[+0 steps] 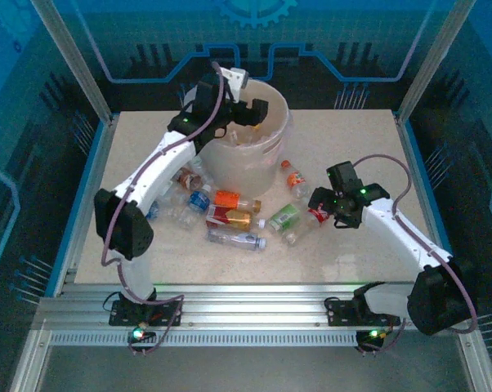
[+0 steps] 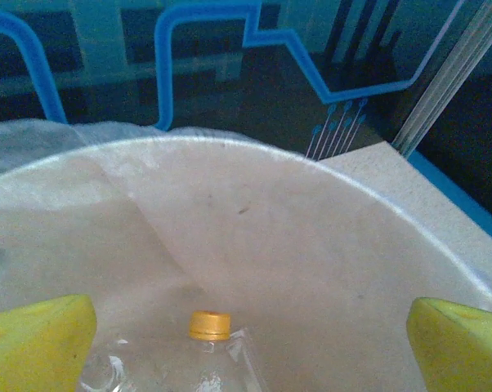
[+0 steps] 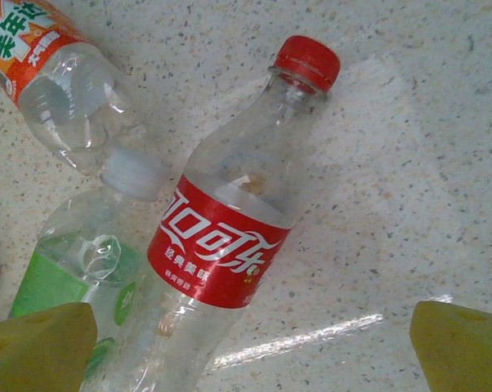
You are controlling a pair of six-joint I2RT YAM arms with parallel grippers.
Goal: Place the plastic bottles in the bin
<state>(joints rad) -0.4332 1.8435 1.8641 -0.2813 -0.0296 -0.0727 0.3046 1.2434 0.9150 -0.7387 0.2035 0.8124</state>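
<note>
The beige-white bin stands at the back of the table. My left gripper hangs over its mouth, open, with nothing between its yellow fingers. Below it, inside the bin, lies a clear bottle with a yellow cap. My right gripper is open just above a red-labelled, red-capped bottle that lies flat on the table, nearer the left finger. Several more plastic bottles lie scattered in front of the bin.
Beside the red-labelled bottle lie a green-labelled bottle with a white cap and an orange-labelled one. An orange bottle rests right of the bin. The left arm's links arch over the bottles at the left.
</note>
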